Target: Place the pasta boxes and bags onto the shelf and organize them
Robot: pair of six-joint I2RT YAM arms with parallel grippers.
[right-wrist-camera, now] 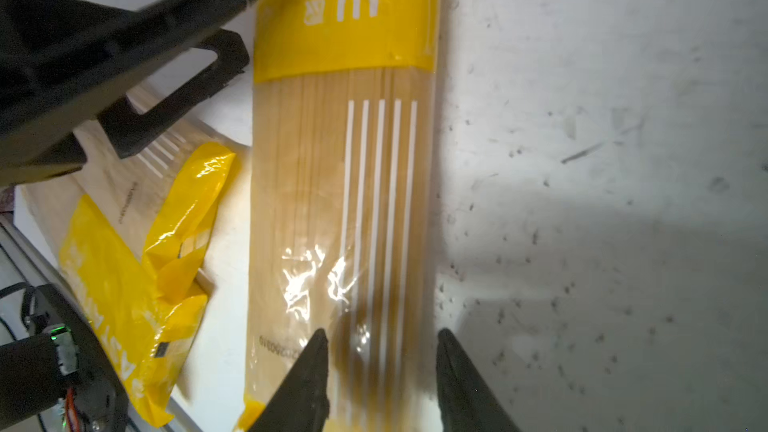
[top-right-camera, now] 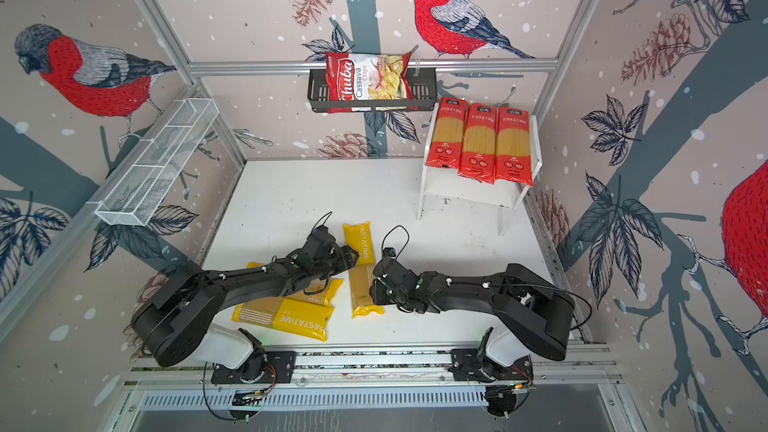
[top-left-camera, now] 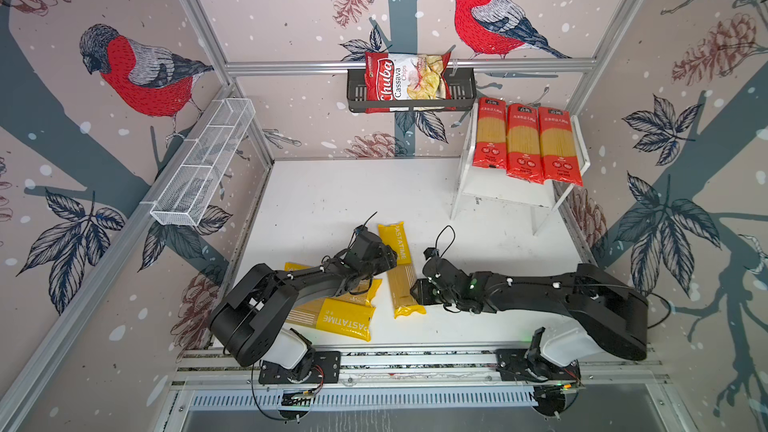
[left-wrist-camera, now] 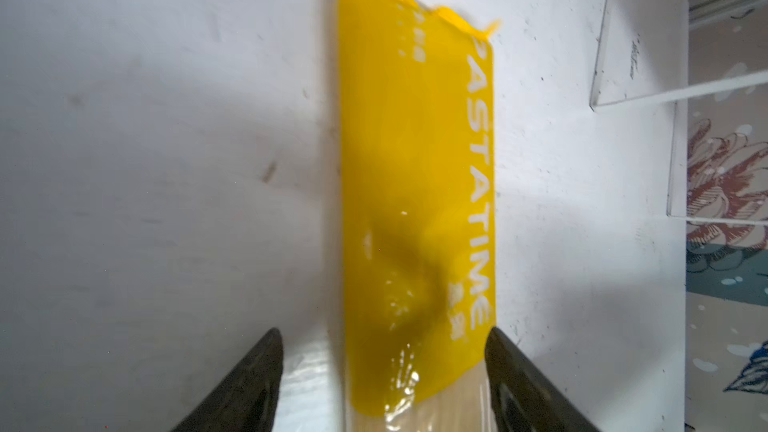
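The left gripper (left-wrist-camera: 383,332) has its fingers (left-wrist-camera: 249,388) spread wide. One finger is on each side of a yellow pasta packet (left-wrist-camera: 415,160). One finger sits right at the packet's edge and the other is a little way off. It is not holding anything.

The right gripper (right-wrist-camera: 382,332) is about half open. It is over the same packet, at the see-through part near the other end. One finger (right-wrist-camera: 303,384) is over the packet and the other is by its edge. I cannot tell if they touch it.

In both top views this packet (top-left-camera: 405,284) lies flat on the white table (top-left-camera: 332,193), between the two arms.

Two more yellow packets (top-left-camera: 336,320) (top-left-camera: 368,290) lie crossed on the table, partly under the left arm.

Three red pasta packets (top-left-camera: 490,135) (top-left-camera: 523,143) (top-left-camera: 557,145) lie side by side on top of the white shelf (top-left-camera: 498,195) in the far right corner.
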